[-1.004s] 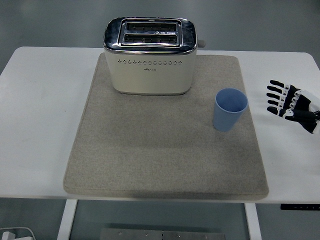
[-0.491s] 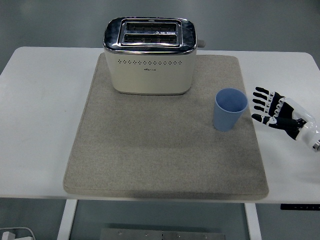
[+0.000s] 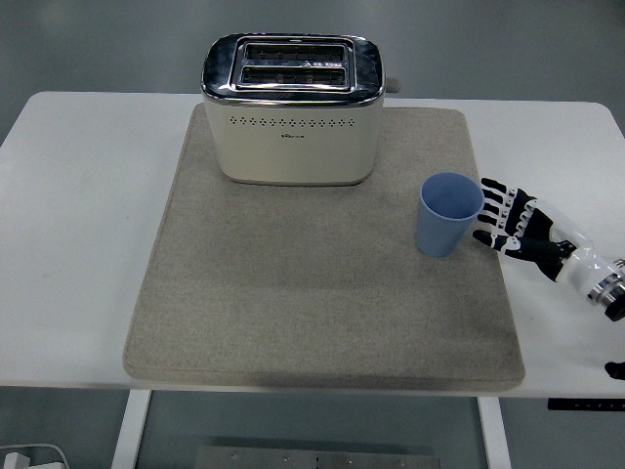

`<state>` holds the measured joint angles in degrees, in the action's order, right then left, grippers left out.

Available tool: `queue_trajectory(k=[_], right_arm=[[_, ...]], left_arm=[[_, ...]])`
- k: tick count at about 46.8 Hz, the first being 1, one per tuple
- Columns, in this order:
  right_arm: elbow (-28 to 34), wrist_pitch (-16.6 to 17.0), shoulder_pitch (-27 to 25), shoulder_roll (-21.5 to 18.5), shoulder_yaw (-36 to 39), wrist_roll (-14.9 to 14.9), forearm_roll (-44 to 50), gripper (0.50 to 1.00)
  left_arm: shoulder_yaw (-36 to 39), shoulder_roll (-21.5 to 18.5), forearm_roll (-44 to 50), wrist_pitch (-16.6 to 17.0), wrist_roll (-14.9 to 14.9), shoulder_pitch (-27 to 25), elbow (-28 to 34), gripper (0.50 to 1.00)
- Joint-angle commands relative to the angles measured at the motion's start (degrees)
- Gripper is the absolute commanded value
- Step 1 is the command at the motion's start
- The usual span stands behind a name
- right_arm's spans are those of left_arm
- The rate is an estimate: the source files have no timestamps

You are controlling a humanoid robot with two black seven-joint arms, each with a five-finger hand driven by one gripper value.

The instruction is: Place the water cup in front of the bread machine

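A blue water cup (image 3: 450, 214) is being shown upright on the right of a grey mat (image 3: 322, 293), right of the toaster (image 3: 293, 109), with the right hand (image 3: 518, 228) just beside its right, fingers (image 3: 491, 210) spread, holding nothing.

A light blue water cup (image 3: 450, 214) is seen standing upright and empty, its mouth open upward, at about 3 o'clock. A cream bread machine (image 3: 291, 109) with a chrome top and two slots is set at 12 o'clock, well apart.
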<state>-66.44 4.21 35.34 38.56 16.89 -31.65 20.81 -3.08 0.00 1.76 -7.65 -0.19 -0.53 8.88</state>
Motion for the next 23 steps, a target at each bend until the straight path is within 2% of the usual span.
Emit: queue_trajectory(k=[1,23], right_arm=[[0.0,-0.8,0.0,-0.8,0.0,0.0,0.0,0.924],[-0.1,-1.0,-0.1,-2.4,0.0,0.0,0.0,0.924]], left_arm=[[0.0,0.0,0.0,0.0,0.0,0.0,0.0,1.0],[0.0,0.0,0.0,0.0,0.0,0.0,0.0,1.0]])
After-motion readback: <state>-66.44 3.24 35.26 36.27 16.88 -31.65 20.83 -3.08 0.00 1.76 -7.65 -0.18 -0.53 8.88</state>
